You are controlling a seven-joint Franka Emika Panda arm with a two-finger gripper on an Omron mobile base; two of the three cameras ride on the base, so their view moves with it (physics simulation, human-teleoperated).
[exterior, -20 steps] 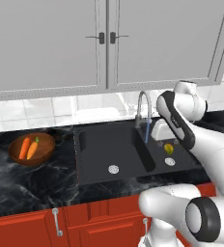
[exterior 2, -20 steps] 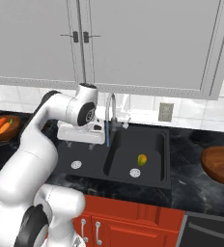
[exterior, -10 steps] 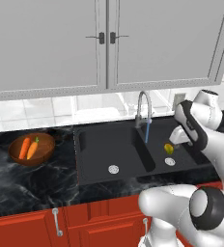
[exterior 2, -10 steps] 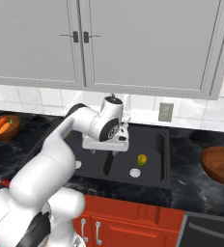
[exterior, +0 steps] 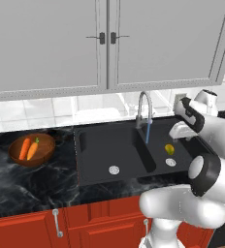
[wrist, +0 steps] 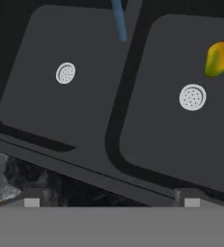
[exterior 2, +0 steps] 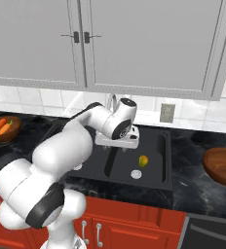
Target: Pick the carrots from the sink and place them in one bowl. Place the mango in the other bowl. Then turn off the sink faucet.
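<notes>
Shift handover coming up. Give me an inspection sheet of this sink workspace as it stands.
Surface: black marble counter, black double-basin sink set in it.
Job's things: two carrots lie in the left wooden bowl; mango sits in the right basin near its drain; second wooden bowl is on the right counter; faucet is running, blue stream visible.
Clutter: nothing seen.
Pincer: pincer open, holding nothing, above the sink.
Cables: nothing seen.
Surroundings: grey wall cabinets, white tile backsplash, wall outlet, red base cabinets.
</notes>
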